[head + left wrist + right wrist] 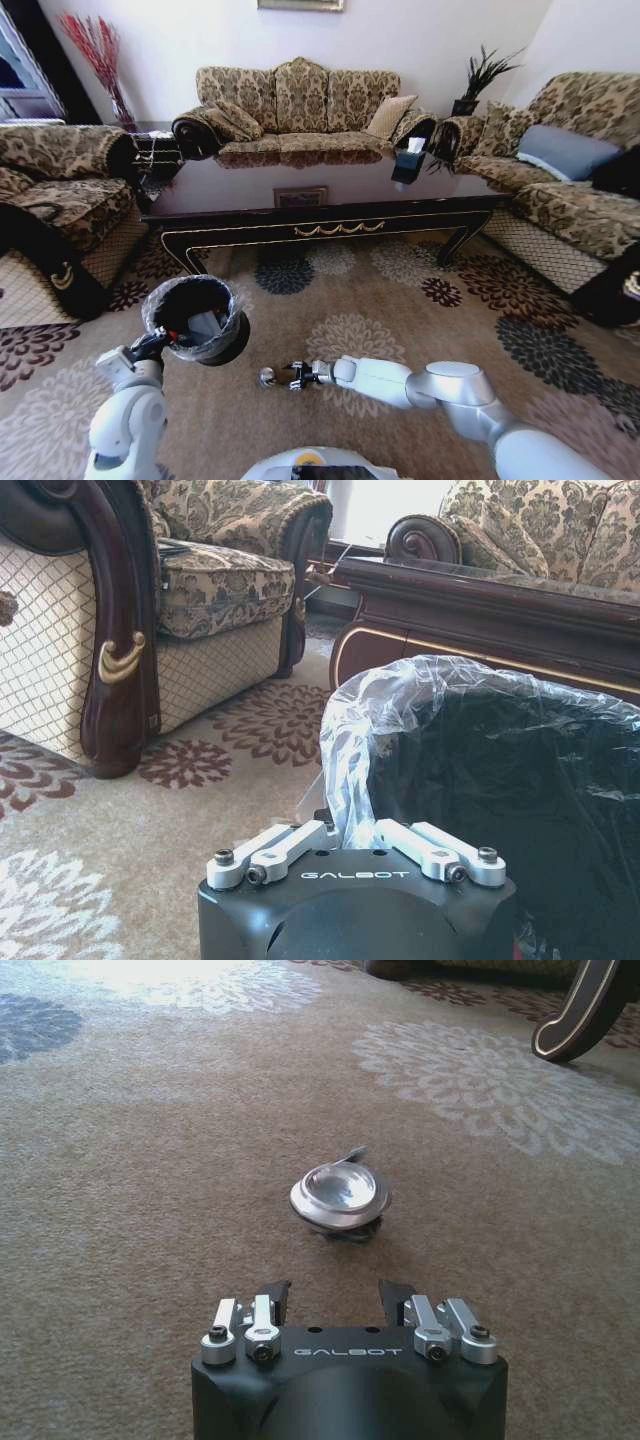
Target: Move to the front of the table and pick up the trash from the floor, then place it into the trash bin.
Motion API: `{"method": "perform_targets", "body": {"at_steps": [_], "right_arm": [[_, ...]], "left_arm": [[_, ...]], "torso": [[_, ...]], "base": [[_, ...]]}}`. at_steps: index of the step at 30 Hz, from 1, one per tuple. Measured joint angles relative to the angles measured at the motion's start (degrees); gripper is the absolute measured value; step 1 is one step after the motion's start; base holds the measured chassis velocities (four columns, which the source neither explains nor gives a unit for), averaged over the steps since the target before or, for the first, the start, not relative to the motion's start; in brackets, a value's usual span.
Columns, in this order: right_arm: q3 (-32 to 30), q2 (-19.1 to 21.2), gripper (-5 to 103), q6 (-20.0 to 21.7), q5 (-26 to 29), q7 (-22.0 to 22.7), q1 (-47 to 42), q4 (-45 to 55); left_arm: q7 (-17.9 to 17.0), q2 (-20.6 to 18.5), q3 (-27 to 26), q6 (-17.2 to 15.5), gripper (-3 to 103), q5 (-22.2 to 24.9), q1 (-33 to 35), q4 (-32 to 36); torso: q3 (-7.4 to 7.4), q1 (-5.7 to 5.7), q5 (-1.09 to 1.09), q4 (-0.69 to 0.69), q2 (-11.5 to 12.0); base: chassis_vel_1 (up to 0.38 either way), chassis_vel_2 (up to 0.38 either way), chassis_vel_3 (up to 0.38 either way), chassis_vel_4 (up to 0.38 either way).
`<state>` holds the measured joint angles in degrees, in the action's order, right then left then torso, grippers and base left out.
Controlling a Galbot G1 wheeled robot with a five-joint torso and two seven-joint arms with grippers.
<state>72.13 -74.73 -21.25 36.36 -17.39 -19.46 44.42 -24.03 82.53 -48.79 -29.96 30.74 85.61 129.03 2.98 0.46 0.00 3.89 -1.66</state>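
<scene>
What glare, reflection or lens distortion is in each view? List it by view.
Head view: wide-lens bending curves the sofas, and the long dark glossy wooden table mirrors them. Left wrist view: a bright window washes out the background, and the translucent bag of the round black trash bin glints. Right wrist view: the small silvery can-like piece shines; the far carpet is glare-washed.

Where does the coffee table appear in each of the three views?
Head view: the table spans the middle, in front of the sofa.
Left wrist view: its dark side runs behind the bin.
Right wrist view: one curved leg stands beyond the silver piece.
Shared landmark: the flowered carpet.
</scene>
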Motion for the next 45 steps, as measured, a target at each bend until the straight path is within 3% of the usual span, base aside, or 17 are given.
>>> {"method": "perform_targets", "body": {"at_steps": [5,13,16,21,39,42,45], "right_arm": [[0.0,0.1,54,-0.1,0.0,0.1,0.0,0.0],[-0.3,-1.3,78,-0.2,0.5,0.9,0.7,0.3],[-0.3,-2.2,82,-0.2,0.9,1.4,1.3,0.3],[0.6,-4.4,99,-0.3,1.4,2.6,2.1,-0.2],[3.2,-10.0,101,2.5,1.2,7.1,0.5,-5.3],[3.2,-10.1,91,3.0,1.4,7.6,0.6,-6.0],[2.9,-10.2,90,3.4,2.1,8.8,0.4,-6.0]], "left_arm": [[0.0,-0.1,0.1,0.0,3,0.0,-0.2,-0.2],[0.0,-0.2,-0.1,0.0,3,0.1,-0.3,-0.4],[0.0,-0.3,-0.3,-0.1,3,0.2,-0.5,-0.4],[0.0,-0.3,-0.4,-0.3,3,0.4,-0.4,0.1],[0.1,0.3,-0.6,-0.2,3,0.4,0.5,1.5],[0.1,0.3,-0.6,-0.2,3,0.4,0.6,1.5],[0.1,0.3,-0.6,-0.1,3,0.4,0.6,1.5]], "torso": [[0.00,0.00,0.00,0.00,0.0],[0.00,0.00,-0.01,0.00,0.0],[0.00,0.00,0.00,0.00,0.0],[0.00,0.00,0.00,0.00,0.0],[0.00,0.00,0.00,0.00,0.0],[0.00,0.00,-0.01,0.00,0.0],[0.00,0.00,0.00,0.00,0.0]], "base": [[0.000,0.000,0.000,0.000],[0.000,0.000,0.000,0.000],[0.000,0.000,0.000,0.000],[0.000,0.000,0.000,0.000],[0.000,0.000,0.000,0.000],[0.000,0.000,0.000,0.000],[0.000,0.000,0.000,0.000]]}}
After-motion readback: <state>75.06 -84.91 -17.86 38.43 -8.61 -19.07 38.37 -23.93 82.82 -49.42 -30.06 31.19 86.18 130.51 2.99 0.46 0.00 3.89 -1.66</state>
